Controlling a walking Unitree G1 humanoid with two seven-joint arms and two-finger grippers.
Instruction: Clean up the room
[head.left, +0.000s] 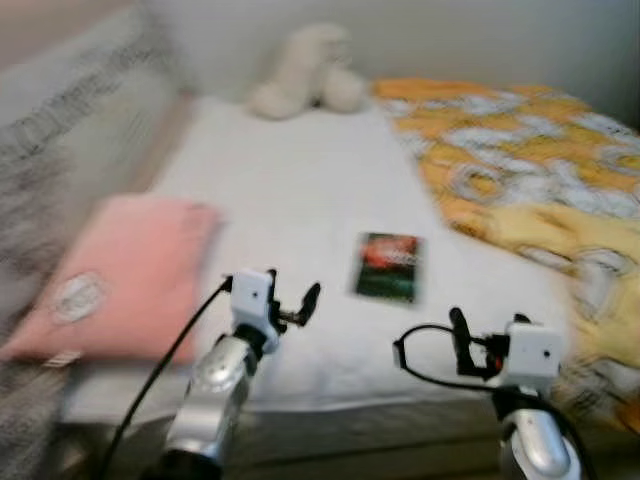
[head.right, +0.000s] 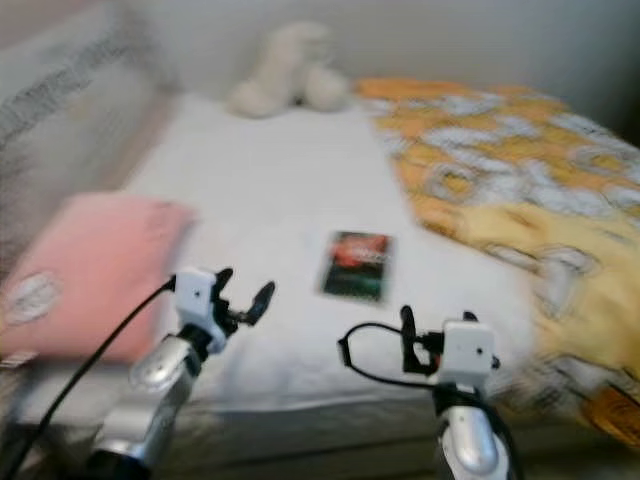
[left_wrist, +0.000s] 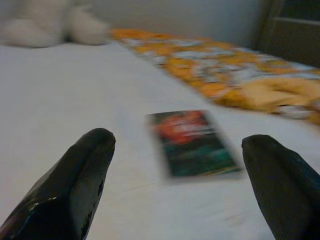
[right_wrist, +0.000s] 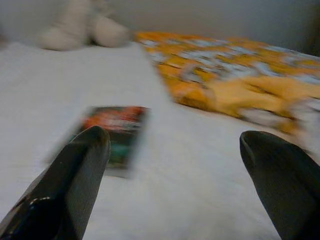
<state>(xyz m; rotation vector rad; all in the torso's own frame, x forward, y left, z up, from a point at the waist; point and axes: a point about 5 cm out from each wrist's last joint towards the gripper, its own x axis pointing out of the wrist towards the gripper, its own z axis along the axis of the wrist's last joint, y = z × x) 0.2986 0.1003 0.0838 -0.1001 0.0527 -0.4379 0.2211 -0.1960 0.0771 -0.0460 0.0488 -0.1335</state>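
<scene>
White bed (head.left: 300, 190) lies open around the book (head.left: 389, 265), near its front edge.

Bed w/ white sheet, four things lying on it.

Bed (head.left: 300, 190) fills most of the head views, sheet bare thru the middle. Book (head.left: 389, 266), dark cover w/ red at its far end, lies flat just past centre toward 5 o'clock, apart from the rest. Pink pillow (head.left: 120, 275) at 8 o'clock on the near-left edge. Cream plush toy (head.left: 305, 72) at 12 o'clock, far end. Yellow-orange patterned blanket (head.left: 530, 180) rumpled from 1 to 4 o'clock along the right side. Pics blurred.
</scene>
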